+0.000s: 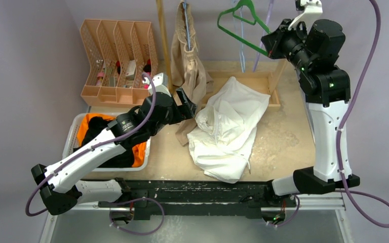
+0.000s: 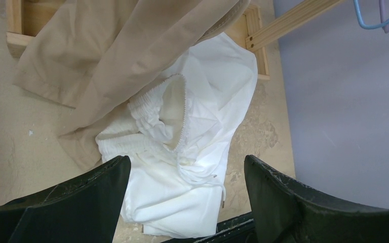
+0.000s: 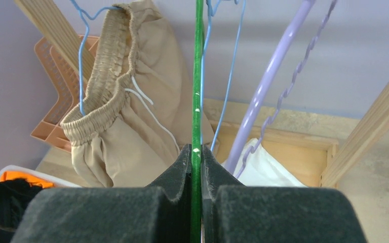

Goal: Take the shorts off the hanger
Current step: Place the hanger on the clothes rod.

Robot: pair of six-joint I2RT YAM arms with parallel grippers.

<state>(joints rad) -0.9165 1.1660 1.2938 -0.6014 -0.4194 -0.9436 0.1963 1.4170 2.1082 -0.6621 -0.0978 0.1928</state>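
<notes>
- The right claw (image 3: 196, 152), with two black padded fingers, is clamped tight on the thin green plastic hanger (image 3: 198, 76). The hanger runs straight up between the pads and carries nothing.
- The left claw (image 2: 186, 161) is spread wide with nothing in it. It hangs high over the table, well above the gathered waistband of the crumpled white shorts (image 2: 202, 101).
- The white shorts lie in a heap on the speckled tan table (image 1: 288, 136). One end rests on the pale wooden rack base (image 1: 272, 88).
- The limp, elastic-waisted beige shorts (image 3: 131, 116) hang by the waistband from the thin light-blue wire hanger (image 3: 81, 61). Their white drawstring dangles. The lower leg trails onto the table, touching the white pair's edge.
- The bright orange shorts (image 1: 83, 127) and the black shorts (image 1: 99, 125) are bundled together in the white plastic basket (image 1: 71, 135) at the left, under the left arm.
- A lilac plastic hanger (image 3: 268, 86) hangs bare beside the green one.
- A peach-coloured slotted plastic organiser (image 1: 116, 55) stands behind the basket.
</notes>
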